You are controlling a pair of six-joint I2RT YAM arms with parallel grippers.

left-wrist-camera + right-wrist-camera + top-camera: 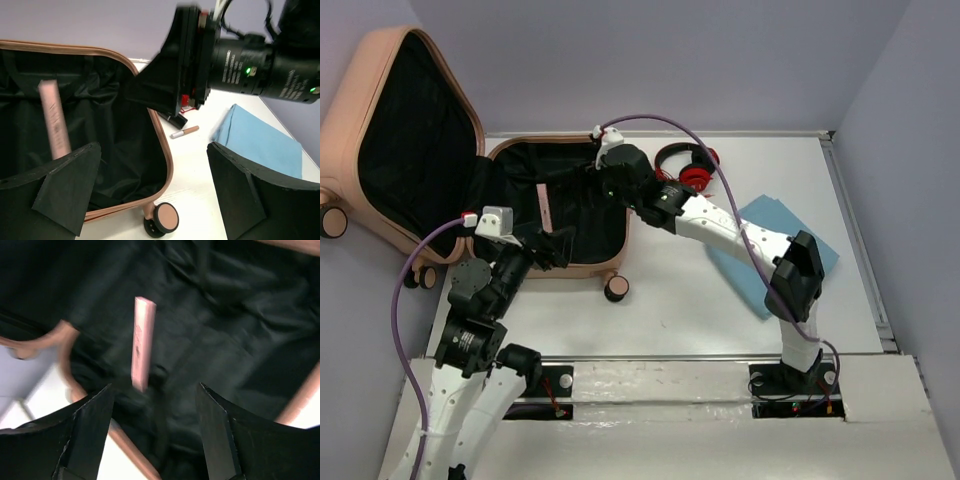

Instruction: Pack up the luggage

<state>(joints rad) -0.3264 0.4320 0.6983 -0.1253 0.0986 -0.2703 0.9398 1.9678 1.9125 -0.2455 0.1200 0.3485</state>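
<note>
No legible text. White print on the right arm's black motor housing (pixel 235 65): too small to read. Dark mark on the pink strip (pixel 140 342) in the luggage (pixel 240 305): blurred, unreadable.

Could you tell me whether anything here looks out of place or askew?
Nothing looks damaged or spilled. The luggage lies open with a pink bar inside, while red headphones, a blue cloth and a small tan stick sit outside it.
</note>
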